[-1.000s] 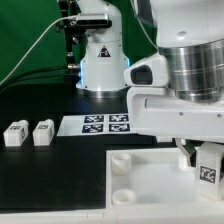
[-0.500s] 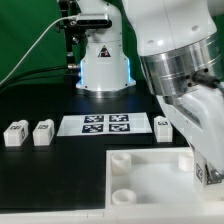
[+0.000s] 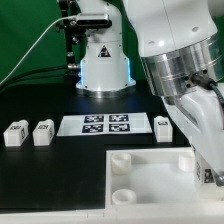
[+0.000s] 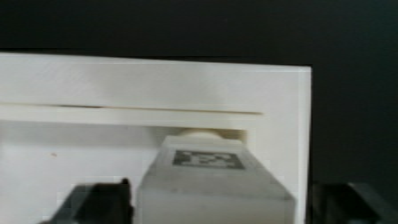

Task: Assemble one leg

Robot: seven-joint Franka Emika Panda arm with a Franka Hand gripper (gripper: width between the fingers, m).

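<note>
My gripper point(image 3: 206, 168) is low over the exterior view's right edge of the large white square board point(image 3: 150, 178). It is opening around a leg point(image 3: 209, 176), a small white block with a marker tag. In the wrist view the leg point(image 4: 210, 170) lies between the two dark fingers point(image 4: 100, 203), and its far end points at a round socket point(image 4: 210, 131) on the board point(image 4: 107, 90). Three more legs lie on the black table: two at the exterior view's left point(image 3: 14, 133) point(image 3: 42, 132) and one beside the arm point(image 3: 162, 124).
The marker board point(image 3: 104, 124) lies flat behind the white board. The robot base point(image 3: 103, 60) stands at the back with cables beside it. Two open corner sockets point(image 3: 119, 160) point(image 3: 121, 196) show on the board's left side.
The arm has turned in place over the last second, uncovering the leg beside the marker board. The leg between the fingers sits slightly lower at the board's right edge. Little moved in the last half second.
</note>
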